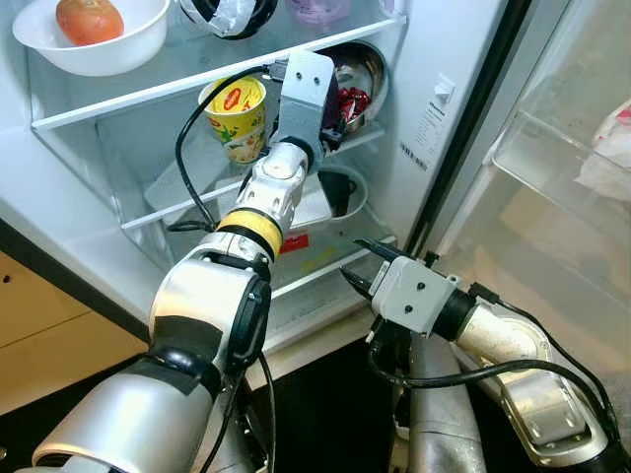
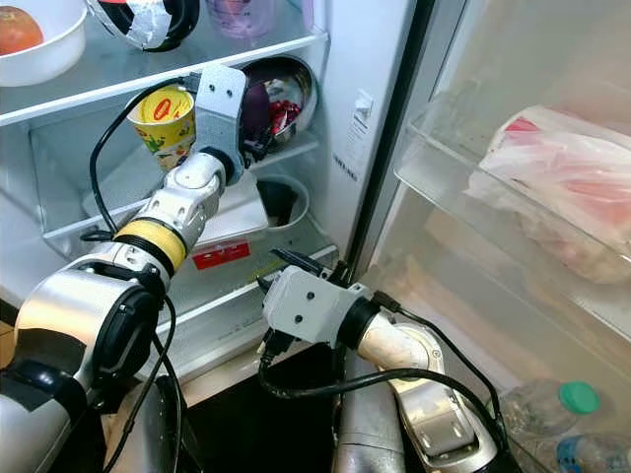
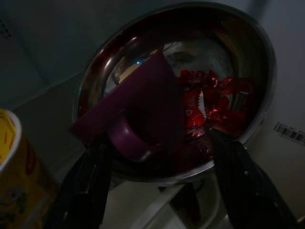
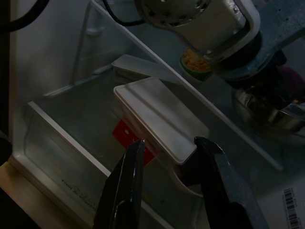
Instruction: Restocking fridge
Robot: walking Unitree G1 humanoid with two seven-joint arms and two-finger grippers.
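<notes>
While its two black fingers (image 3: 90, 191) stood wide apart on either side of a steel bowl (image 3: 248, 62), the left gripper (image 3: 159, 183) held nothing. Inside that bowl lay a purple cup (image 3: 138, 114) tipped on its side, with red-wrapped sweets (image 3: 205, 102) just beside it. In the left eye view this bowl sat at upper centre of the frame, on the fridge's middle shelf (image 1: 177, 202), with a yellow instant-noodle cup (image 1: 237, 118) near it toward the left. Above, at the upper left, a white bowl (image 1: 108, 49) with an orange-red fruit (image 1: 89, 20) stood on the top shelf (image 1: 148, 94).

Lower in the frame, the right gripper (image 4: 169, 152) hung before the bottom drawer (image 4: 62, 143), its fingers parted and empty. Beyond them lay a white lidded box (image 4: 157, 117) and a red label (image 4: 126, 136). At the right edge of the right eye view, the door bin (image 2: 444, 187) held a pink plastic bag (image 2: 562, 177), and a bottle with a green cap (image 2: 577, 397) sat lower down.
</notes>
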